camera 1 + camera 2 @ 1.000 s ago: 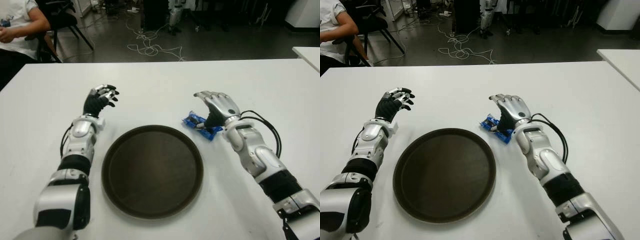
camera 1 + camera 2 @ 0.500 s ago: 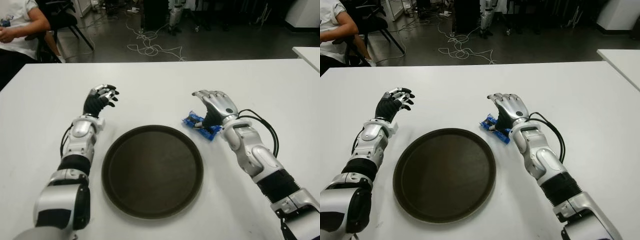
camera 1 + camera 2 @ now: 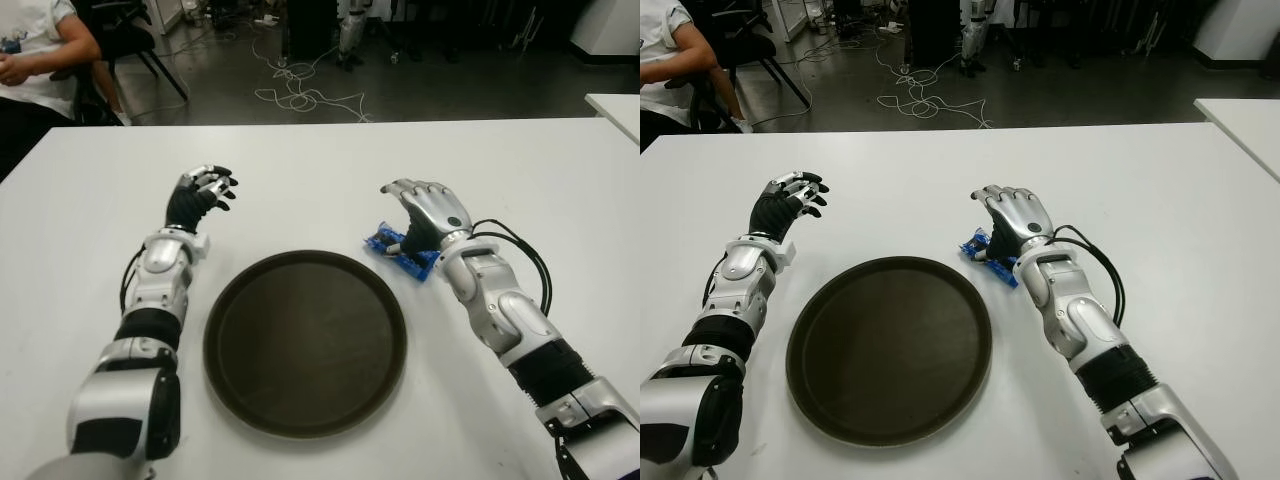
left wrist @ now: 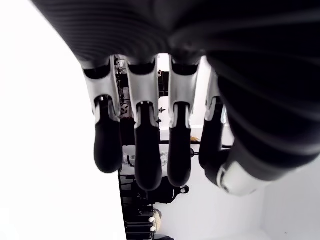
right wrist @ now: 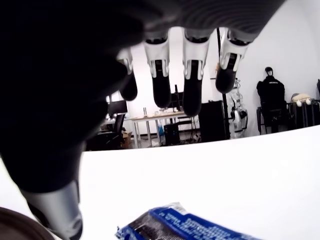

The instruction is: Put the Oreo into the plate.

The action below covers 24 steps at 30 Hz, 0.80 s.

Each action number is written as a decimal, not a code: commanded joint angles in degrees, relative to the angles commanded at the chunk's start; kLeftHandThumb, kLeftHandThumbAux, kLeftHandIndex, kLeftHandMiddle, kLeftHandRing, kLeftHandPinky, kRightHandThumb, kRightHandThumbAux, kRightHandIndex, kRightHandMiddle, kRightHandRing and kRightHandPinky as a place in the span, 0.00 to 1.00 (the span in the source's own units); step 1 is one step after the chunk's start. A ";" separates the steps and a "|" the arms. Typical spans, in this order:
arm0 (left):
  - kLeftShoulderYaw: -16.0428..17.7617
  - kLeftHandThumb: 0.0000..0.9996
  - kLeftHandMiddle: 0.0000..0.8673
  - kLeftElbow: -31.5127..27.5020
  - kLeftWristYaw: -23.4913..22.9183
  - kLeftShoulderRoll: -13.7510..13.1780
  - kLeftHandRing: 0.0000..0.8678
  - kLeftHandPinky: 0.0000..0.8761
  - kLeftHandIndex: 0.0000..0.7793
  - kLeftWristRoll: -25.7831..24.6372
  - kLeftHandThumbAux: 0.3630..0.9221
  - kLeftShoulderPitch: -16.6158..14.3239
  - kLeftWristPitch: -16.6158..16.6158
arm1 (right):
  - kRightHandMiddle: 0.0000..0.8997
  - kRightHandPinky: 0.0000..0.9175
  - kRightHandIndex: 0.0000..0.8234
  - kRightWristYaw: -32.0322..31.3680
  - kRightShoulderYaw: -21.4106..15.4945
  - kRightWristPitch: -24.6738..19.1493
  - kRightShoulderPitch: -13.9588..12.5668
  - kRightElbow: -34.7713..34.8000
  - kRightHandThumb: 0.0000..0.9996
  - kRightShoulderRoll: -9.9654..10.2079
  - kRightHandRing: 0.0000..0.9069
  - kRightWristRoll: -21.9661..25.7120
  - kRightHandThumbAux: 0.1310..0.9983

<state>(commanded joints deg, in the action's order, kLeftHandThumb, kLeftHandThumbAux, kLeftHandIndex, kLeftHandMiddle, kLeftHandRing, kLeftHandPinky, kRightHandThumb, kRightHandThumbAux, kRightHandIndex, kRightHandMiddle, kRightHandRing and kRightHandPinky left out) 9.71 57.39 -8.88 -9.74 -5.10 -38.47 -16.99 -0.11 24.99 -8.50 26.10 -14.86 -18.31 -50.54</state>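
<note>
The blue foil Oreo packet [image 3: 402,253] is lying on the white desk [image 3: 330,170], just beside the round dark-brown plate [image 3: 305,340]. The right hand [image 3: 428,212] is hovering over it, fingers spread for grasping. The left hand [image 3: 200,197] is idling left of the plate, fingers loosely apart, empty.

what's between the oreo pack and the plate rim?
Only a narrow strip of bare white table. The Oreo pack lies off the plate, under the open right hand. Both eye views show this.
</note>
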 joint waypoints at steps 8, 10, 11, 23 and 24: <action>-0.02 0.83 0.54 -0.02 -0.09 -0.01 0.60 0.66 0.54 0.01 0.55 0.09 -0.08 | 0.22 0.17 0.24 -0.43 0.21 -0.70 0.05 -0.65 0.00 0.45 0.21 0.01 0.75; -0.01 0.83 0.54 0.00 0.02 0.01 0.60 0.66 0.54 0.03 0.55 0.08 -0.04 | 0.22 0.17 0.24 -0.30 0.28 -0.61 0.08 -0.97 0.00 0.51 0.21 0.02 0.75; 0.01 0.83 0.54 0.03 0.10 0.02 0.60 0.66 0.54 0.03 0.55 0.06 -0.04 | 0.22 0.18 0.24 -0.20 0.35 -0.51 0.14 -1.28 0.00 0.56 0.22 0.03 0.75; -0.01 0.83 0.54 0.38 -0.19 0.04 0.60 0.65 0.54 -0.01 0.55 -0.06 -0.45 | 0.22 0.17 0.22 -0.36 1.60 0.15 1.46 -5.39 0.00 1.56 0.21 0.52 0.76; -0.02 0.83 0.54 0.41 -0.18 0.04 0.59 0.65 0.54 0.02 0.55 -0.08 -0.46 | 0.21 0.16 0.22 -0.66 1.68 0.11 1.58 -5.53 0.00 1.56 0.21 0.60 0.75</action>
<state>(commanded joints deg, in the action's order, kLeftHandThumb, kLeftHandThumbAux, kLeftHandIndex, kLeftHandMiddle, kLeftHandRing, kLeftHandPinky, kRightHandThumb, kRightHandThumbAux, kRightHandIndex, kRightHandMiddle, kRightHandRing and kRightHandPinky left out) 9.69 57.81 -9.05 -9.70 -5.09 -38.56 -17.46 -0.77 26.67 -8.39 27.68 -20.40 -16.75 -49.94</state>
